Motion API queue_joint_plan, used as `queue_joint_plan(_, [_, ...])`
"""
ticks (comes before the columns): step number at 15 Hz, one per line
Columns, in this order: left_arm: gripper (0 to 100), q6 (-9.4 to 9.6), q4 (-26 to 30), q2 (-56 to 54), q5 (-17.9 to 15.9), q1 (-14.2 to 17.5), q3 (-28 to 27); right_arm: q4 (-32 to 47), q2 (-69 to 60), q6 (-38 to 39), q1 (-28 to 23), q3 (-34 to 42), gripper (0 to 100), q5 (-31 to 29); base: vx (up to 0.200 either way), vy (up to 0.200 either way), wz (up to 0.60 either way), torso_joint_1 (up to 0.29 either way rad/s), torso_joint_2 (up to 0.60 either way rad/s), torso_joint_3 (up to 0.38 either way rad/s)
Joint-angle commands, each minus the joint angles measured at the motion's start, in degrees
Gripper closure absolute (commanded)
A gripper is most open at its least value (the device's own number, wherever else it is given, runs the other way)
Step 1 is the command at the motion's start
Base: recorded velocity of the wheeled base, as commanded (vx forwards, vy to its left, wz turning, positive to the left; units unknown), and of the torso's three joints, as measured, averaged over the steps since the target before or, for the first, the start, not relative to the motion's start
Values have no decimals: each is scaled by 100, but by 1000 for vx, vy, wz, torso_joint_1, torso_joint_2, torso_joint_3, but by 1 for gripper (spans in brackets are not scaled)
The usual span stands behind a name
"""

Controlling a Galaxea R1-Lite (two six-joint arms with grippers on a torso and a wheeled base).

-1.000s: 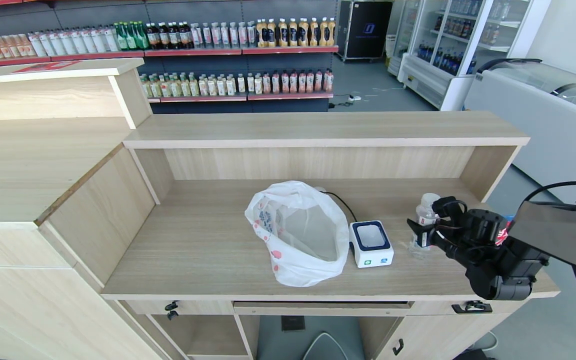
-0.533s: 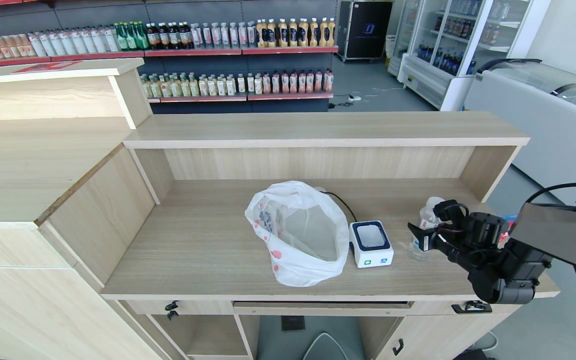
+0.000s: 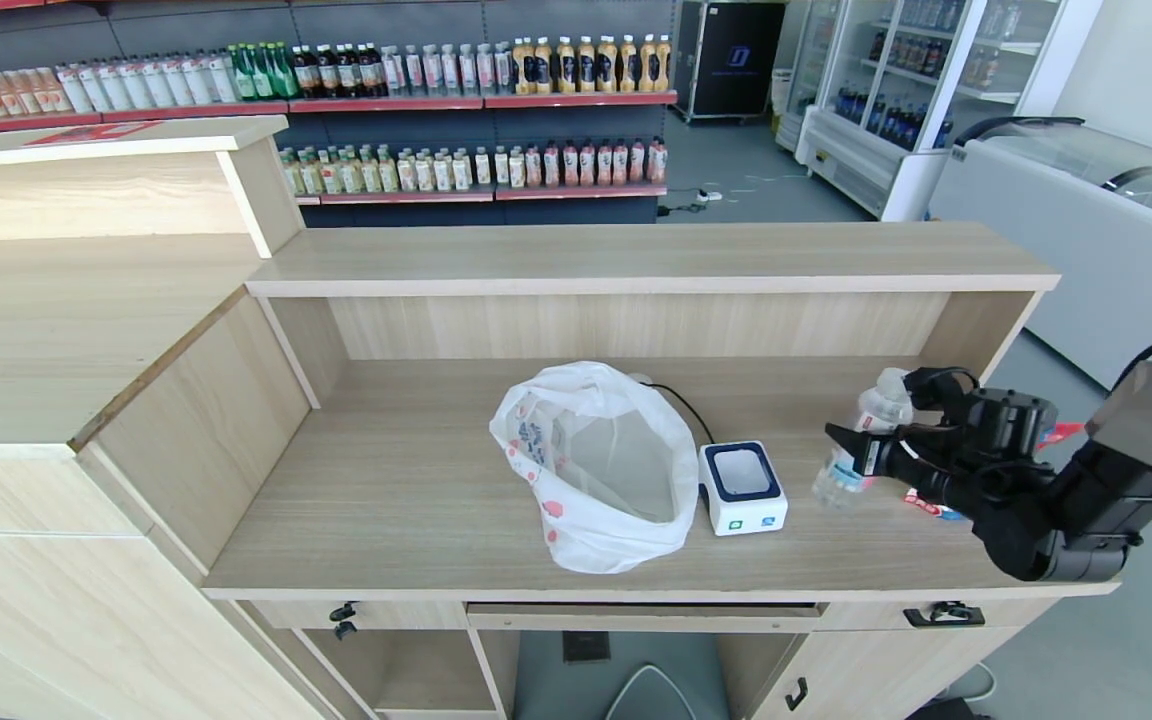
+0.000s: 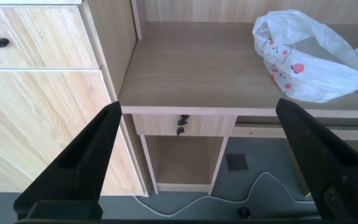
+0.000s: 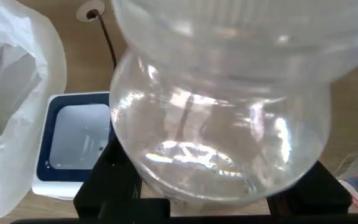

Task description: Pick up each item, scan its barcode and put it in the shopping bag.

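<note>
A clear plastic bottle [image 3: 851, 452] with a white cap hangs tilted just above the right part of the wooden counter [image 3: 416, 500], and my right gripper [image 3: 864, 450] is shut on its middle. The right wrist view has the bottle [image 5: 222, 124] up close, with the scanner [image 5: 73, 146] at its left. The white and blue scanner [image 3: 742, 487] stands left of the bottle. Beside it the white shopping bag [image 3: 596, 465] lies open. My left gripper [image 4: 197, 109] is open and holds nothing, high in front of the counter's left part, with the bag [image 4: 309, 56] farther off.
A red and blue packet [image 3: 936, 503] lies on the counter under my right arm, near the right edge. A black cable [image 3: 681, 405] runs from the scanner to a round hole in the counter top behind the bag. A raised shelf [image 3: 636, 255] overhangs the back of the counter. Drawers [image 4: 36, 43] sit at the left.
My right gripper has lifted the bottle off the counter and tipped it, drifting a little to the right and back. The packet beneath my arm has come into sight.
</note>
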Motion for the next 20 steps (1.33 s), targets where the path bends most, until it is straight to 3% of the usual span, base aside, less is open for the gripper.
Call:
queue_joint_plan(1, [0,-1,4,-2,1,1,0,651,-1564,722,21,390,100,589,0,0,0,0,0,0])
queue_joint_plan(3, [0,-1,4,-2,1,1,0,1302,-2557,1443,-14,363,100,1564,0,0,0,0,0,0])
queue_joint_plan(6, [0,-1,-5,-2,1,1,0,1767,-3524,1900,-102,372,100,3049,0,0,0,0,0,0])
queue_joint_plan(10, [0,-1,-5,-2,1,1,0,2110,-4210,2550,12,302,100,4113,0,0,0,0,0,0])
queue_joint_plan(16, [0,-1,4,-2,1,1,0,2919,-5431,3271,865,328,100,4245,0,0,0,0,0,0])
queue_joint_plan(20, [0,-1,4,-2,1,1,0,3613,-6126,3376,1067,337,100,4245,0,0,0,0,0,0])
